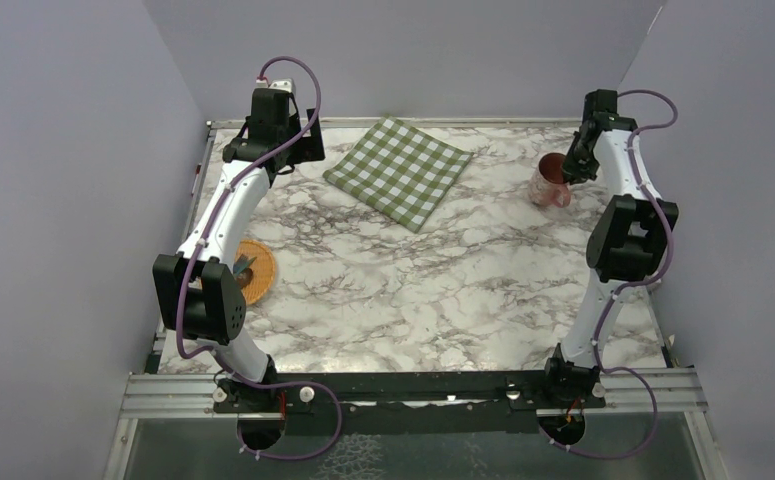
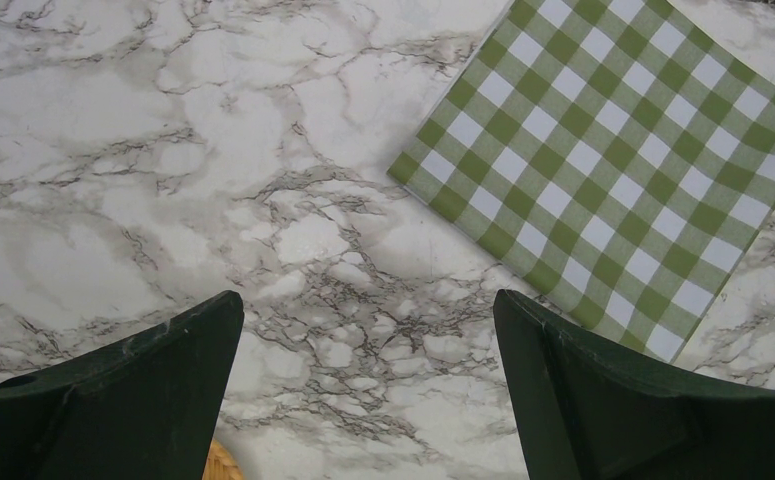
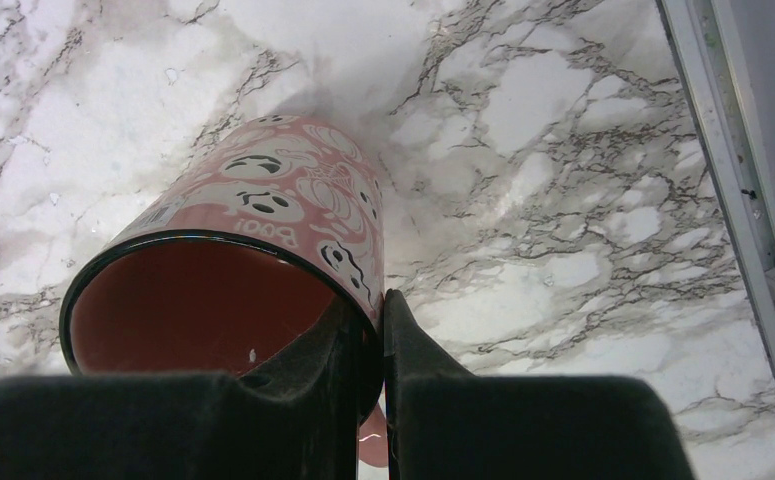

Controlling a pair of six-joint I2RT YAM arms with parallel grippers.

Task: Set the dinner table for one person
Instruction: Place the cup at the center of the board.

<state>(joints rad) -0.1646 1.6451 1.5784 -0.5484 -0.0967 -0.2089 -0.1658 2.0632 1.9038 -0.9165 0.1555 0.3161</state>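
right pincer (image 3: 381, 312) pinches the pink mug (image 3: 283, 200) by its rim at four o'clock, likely to carry it; left pincer (image 2: 368, 305) hangs spread.

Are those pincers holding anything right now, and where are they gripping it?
The right pincer pinches the pink mug by its rim wall, one finger inside, one outside. The left pincer is open and empty.

You see only part of the orange mat (image 1: 261, 282) behind the left arm (image 1: 225, 205), the dark thing (image 1: 242, 268) on it is too small to name, and the checked cloth (image 2: 613, 160) runs off the left wrist view.
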